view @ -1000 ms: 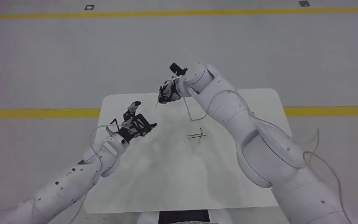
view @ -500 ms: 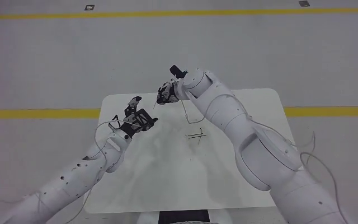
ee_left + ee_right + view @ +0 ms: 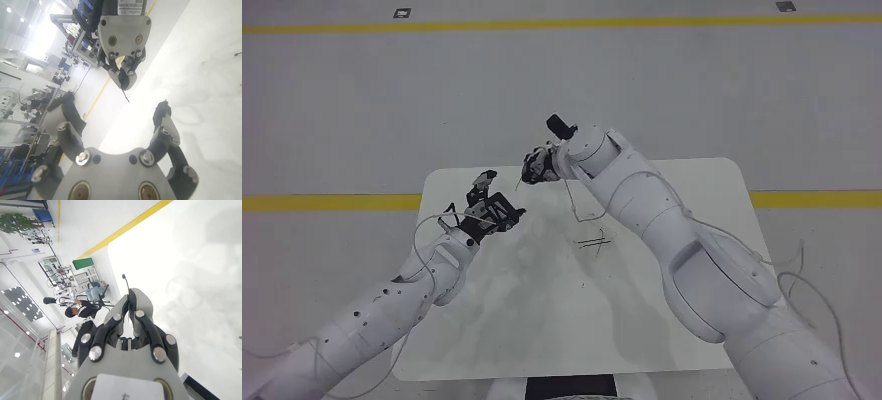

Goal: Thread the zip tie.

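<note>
My right gripper hangs over the far left part of the white table, shut on a thin black zip tie. In the right wrist view the tie runs out past the closed fingertips, its square head farthest out. In the left wrist view the pinched tie points its free end down toward my left gripper, which stands open just short of it. From above, the left gripper sits a little to the left of and nearer than the right one. The two do not touch.
Spare black zip ties lie loose near the middle of the table, to the right of both grippers; one small dark piece also shows nearer than the spare ties. The table's far left corner and edge are close behind the grippers.
My left gripper has moved toward the far edge and closer to the right gripper, still open. The right gripper shifted slightly left with the tie held.
</note>
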You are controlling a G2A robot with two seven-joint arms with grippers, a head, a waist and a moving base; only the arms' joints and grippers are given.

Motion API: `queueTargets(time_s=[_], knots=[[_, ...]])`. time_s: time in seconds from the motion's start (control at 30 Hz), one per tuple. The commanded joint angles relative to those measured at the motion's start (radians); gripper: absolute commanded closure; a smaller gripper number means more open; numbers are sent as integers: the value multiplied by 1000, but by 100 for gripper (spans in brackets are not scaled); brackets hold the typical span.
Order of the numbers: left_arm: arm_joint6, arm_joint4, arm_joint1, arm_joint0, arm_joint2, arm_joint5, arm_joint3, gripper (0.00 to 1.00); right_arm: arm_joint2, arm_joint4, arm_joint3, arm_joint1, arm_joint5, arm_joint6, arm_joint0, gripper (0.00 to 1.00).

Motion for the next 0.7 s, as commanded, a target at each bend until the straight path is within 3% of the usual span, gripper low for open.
queueTargets(time_s=[0.0, 0.17, 0.67], knots=[[-2, 0, -2, 0, -2, 2, 3, 35, 5, -5, -8, 3, 0, -1, -3, 100], [-2, 0, -3, -9, 7, 2, 10, 51, 19, -23, -23, 11, 0, -18, -9, 100], [-8, 0, 4, -46, 62, 37, 26, 60, 43, -58, -77, 25, 0, 6, -28, 100]])
